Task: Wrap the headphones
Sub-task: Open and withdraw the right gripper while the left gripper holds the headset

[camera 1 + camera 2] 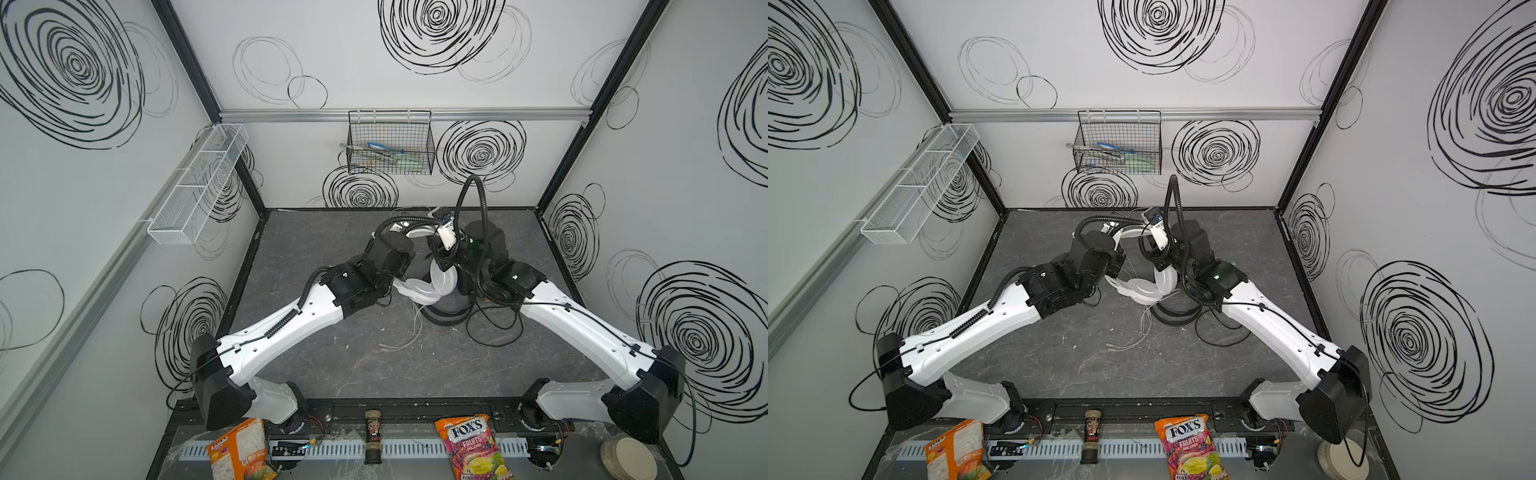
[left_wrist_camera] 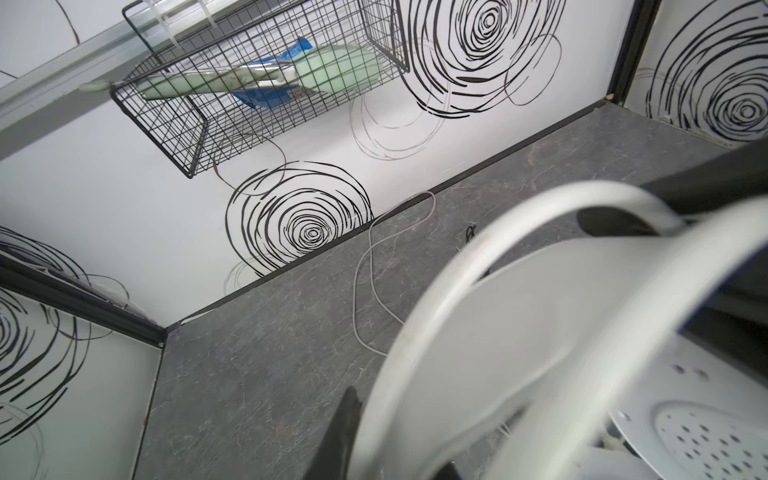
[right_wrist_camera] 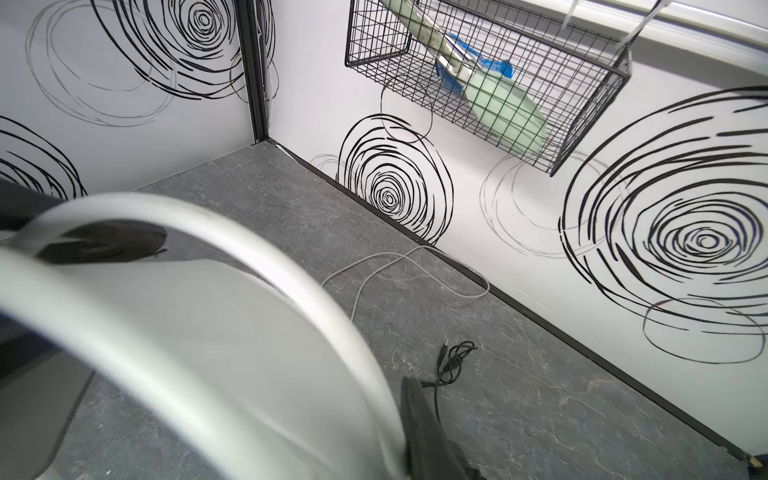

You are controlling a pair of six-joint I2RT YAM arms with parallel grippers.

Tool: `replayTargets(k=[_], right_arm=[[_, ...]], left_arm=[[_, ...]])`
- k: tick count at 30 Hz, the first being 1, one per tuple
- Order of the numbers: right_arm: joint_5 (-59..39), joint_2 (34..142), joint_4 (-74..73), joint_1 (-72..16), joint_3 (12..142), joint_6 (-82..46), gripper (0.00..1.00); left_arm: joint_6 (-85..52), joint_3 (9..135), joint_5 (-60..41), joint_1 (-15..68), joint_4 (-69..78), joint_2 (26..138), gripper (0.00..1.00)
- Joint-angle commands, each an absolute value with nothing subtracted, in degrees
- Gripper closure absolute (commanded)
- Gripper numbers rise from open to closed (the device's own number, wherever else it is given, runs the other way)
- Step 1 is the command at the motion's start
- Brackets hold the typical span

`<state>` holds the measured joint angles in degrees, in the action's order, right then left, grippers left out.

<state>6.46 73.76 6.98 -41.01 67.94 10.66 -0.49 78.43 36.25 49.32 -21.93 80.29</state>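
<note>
White headphones [image 1: 419, 289] are being steadied: left gripper [image 2: 399, 432] is clamping the headband [image 2: 457, 257]; whether right gripper [image 3: 357, 424] is gripping, I cannot tell. Next, loose white cable [image 1: 409, 336] needs gathering.

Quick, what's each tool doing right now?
Left tool: closed on the white headset.
Right tool: at the same headset; whether it grips cannot be told.

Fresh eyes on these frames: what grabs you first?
The left arm and right arm meet mid-table at the white headphones. The black headphones lie right by them, and a white cable straggles loose over the table. A black wire basket hangs on the back wall.
</note>
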Motion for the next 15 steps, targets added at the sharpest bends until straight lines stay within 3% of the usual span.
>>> replayTargets(k=[1,3,6,11,15], right_arm=[[6.2,69.5,0.7,-41.1,67.8,11.4,0.63],[5.8,68.0,-1.0,-41.0,66.7,12.3,0.45],[4.5,66.3,-2.1,-41.0,65.7,13.4,0.27],[0.4,64.2,-1.7,-39.3,65.6,14.3,0.24],[-5.8,61.4,-1.1,-33.1,64.5,11.0,0.24]], left_arm=[[-3.1,78.9,36.7,47.0,-21.5,78.8,0.84],[-4.5,78.8,35.7,45.1,-22.3,78.0,0.85],[-6.2,79.0,33.5,41.5,-23.6,76.5,0.91],[-8.0,79.2,29.5,34.6,-25.9,74.0,1.00],[-11.6,80.9,26.2,27.6,-29.5,72.1,1.00]])
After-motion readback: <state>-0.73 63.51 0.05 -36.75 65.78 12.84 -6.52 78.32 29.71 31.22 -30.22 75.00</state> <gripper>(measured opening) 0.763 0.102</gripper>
